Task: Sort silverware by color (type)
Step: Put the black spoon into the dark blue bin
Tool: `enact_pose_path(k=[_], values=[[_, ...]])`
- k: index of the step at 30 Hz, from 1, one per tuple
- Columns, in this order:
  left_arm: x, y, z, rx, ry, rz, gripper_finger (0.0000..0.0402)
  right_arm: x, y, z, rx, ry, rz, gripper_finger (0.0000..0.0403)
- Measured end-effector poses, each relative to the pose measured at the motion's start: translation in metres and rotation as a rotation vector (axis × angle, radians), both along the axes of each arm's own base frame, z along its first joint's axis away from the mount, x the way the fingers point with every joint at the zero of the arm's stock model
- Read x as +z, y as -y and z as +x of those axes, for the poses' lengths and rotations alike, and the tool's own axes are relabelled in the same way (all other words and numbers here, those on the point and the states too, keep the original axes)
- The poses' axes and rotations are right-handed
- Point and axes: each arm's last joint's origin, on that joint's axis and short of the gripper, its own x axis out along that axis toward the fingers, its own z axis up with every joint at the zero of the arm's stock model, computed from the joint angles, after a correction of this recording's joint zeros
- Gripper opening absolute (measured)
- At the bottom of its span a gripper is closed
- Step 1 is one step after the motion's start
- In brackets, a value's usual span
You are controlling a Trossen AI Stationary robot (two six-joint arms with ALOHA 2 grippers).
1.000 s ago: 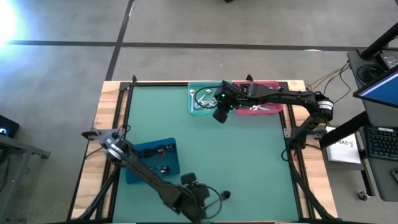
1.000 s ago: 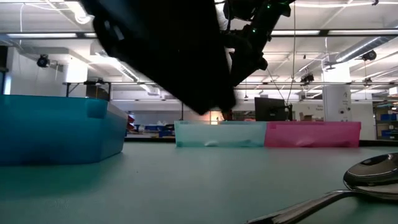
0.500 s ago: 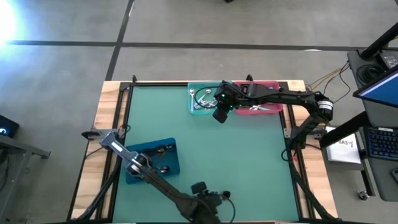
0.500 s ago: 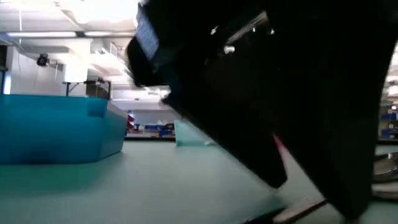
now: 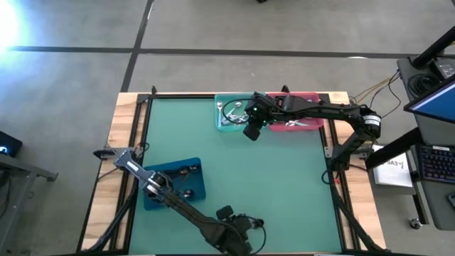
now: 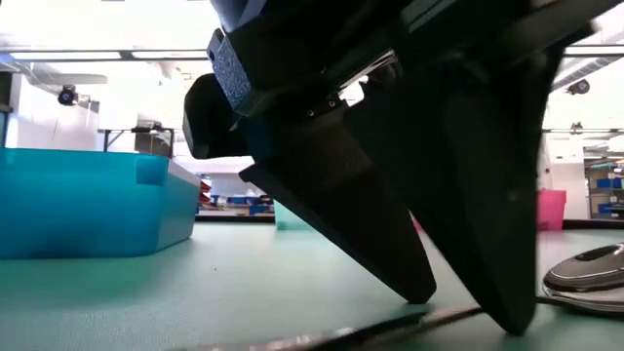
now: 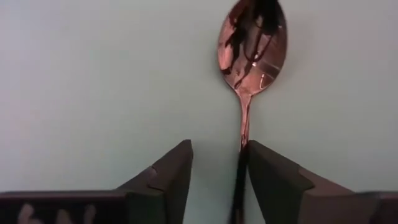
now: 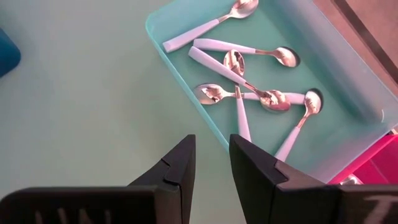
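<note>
A dark, shiny metal spoon (image 7: 252,43) lies flat on the green mat near the table's near edge (image 5: 256,222). My left gripper (image 7: 217,163) stands open over the spoon's handle, pointing steeply down. The handle runs between its fingers. In the low view the fingertips (image 6: 421,291) reach down to the mat, and the spoon's bowl (image 6: 585,276) lies just beyond them. My right gripper (image 8: 211,165) hangs open and empty above the mat, beside the teal bin (image 5: 231,114) at the far side. My left gripper has one finger (image 7: 264,171) close against the spoon's handle (image 7: 243,134), with a gap left to the other finger. I cannot tell whether the near finger touches the handle. The fingers come from above at a slant, and the spoon lies flat on the mat.
The teal bin (image 8: 348,124) holds several spoons with pale mint handles. The pink bin (image 5: 302,117) stands to its right. A blue bin (image 5: 174,185) holding dark spoons sits near the left, beside my left arm. The mat between the bins is open.
My left gripper has come down toward the mat at the near edge and shifted toward the spoon, rolling a little. Its fingers now fill the low view with their tips at the mat. The spoon and my right arm have kept still.
</note>
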Motion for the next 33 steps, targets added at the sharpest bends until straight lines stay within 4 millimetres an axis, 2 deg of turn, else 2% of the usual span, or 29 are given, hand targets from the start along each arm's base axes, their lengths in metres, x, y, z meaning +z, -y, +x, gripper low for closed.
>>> enact_pose_path(k=[3,7,9,19,26,33], values=[[-0.002,-0.001,0.0,0.002,-0.008,0.002,0.0112,0.0,0.0,0.0,-0.001,0.0,0.001,0.0089],[0.002,0.001,0.002,-0.029,0.002,-0.002,0.0032,0.0,0.0,0.0,-0.001,0.0,0.0,0.0089],[0.003,0.001,0.001,-0.02,-0.011,-0.002,0.001,0.0,0.0,0.0,0.0,0.0,0.0,0.0089],[0.02,-0.003,-0.003,-0.059,-0.109,0.046,0.0002,0.0,0.0,0.0,-0.001,0.0,0.0,0.0089],[0.044,-0.016,-0.012,-0.07,-0.21,0.114,0.0001,0.0,0.0,0.0,0.0,0.0,0.0,0.0089],[0.073,-0.032,-0.031,-0.062,-0.332,0.203,0.0001,0.0,0.0,0.0,-0.001,0.0,0.0,0.0089]])
